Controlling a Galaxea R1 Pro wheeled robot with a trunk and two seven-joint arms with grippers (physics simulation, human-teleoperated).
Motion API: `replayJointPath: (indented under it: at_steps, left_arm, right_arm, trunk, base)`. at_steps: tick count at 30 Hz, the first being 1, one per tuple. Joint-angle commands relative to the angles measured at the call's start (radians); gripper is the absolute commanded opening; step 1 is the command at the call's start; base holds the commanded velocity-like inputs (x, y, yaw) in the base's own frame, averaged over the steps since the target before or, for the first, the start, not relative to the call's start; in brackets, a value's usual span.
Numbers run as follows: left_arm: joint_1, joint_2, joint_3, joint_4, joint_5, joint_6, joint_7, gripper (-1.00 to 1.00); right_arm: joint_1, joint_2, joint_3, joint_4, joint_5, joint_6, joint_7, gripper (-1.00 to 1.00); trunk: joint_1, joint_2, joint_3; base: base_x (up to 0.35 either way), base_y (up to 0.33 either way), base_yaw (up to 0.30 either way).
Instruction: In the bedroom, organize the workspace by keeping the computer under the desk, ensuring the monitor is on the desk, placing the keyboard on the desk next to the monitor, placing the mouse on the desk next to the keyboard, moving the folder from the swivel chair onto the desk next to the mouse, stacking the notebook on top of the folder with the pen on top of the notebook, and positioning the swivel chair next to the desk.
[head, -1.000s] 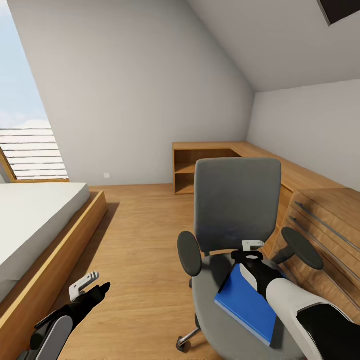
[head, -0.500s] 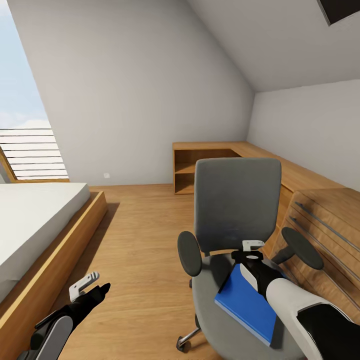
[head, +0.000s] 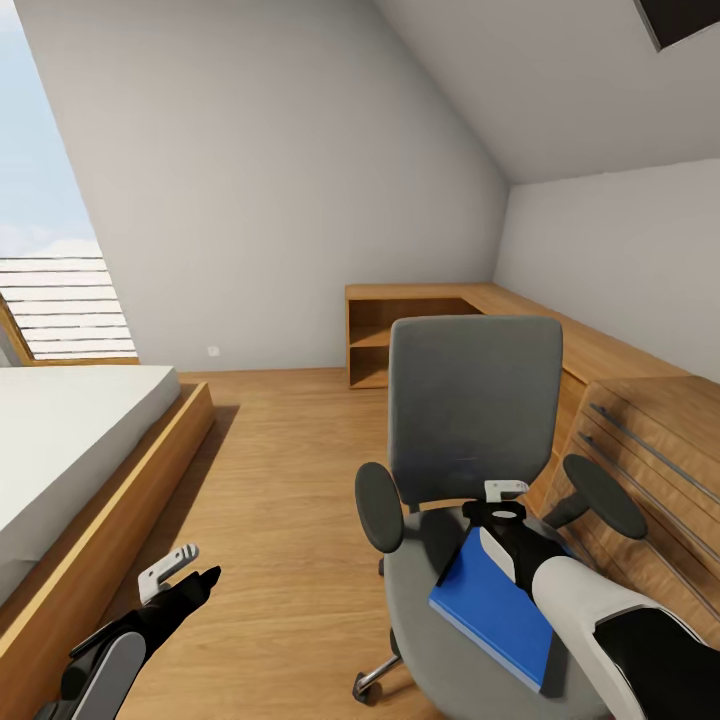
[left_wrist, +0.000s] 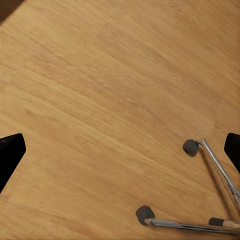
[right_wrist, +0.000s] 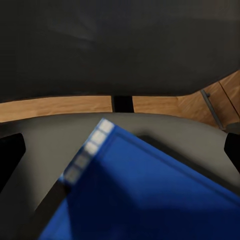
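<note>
The swivel chair (head: 470, 410) stands at the centre right of the head view, its grey back facing me and black armrests on both sides. On its seat lies the bright blue folder (head: 495, 605), flat. My right gripper (head: 503, 498) hovers over the folder's far end, close to the chair back. In the right wrist view the right gripper (right_wrist: 120, 155) is open, and the folder (right_wrist: 150, 195) sits below, between the spread fingers. My left gripper (head: 185, 572) is open over the bare floor, low on the left. The left wrist view has the chair's chrome base (left_wrist: 215, 165) with casters.
A low bed (head: 70, 450) with a wooden frame runs along the left. A light wooden chest (head: 650, 450) with bar handles stands right of the chair. A wooden shelf unit (head: 400, 335) lines the back wall. Open wooden floor (head: 280, 480) lies between bed and chair.
</note>
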Motion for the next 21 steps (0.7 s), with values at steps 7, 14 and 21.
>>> replayJointPath:
  at_steps: [7,14,21]
  left_arm:
    - [-0.001,0.0,0.0,-0.001,0.01,0.002,0.009,1.0]
    - [-0.001,0.0,0.0,-0.001,0.01,0.002,0.009,1.0]
    - [-0.001,0.0,0.0,-0.001,0.011,0.002,0.009,1.0]
  right_arm:
    - [0.0,-0.001,0.009,-0.003,-0.006,0.009,-0.005,1.0]
    - [0.0,0.0,0.009,-0.003,-0.006,0.004,-0.005,1.0]
    - [0.0,0.0,0.01,-0.007,-0.002,0.003,-0.007,1.0]
  trunk:
    - [0.0,0.0,-0.001]
    - [0.0,0.0,-0.001]
    - [0.0,0.0,-0.001]
  base:
    - [0.0,0.0,0.0]
    - [0.0,0.0,0.0]
    - [0.0,0.0,0.0]
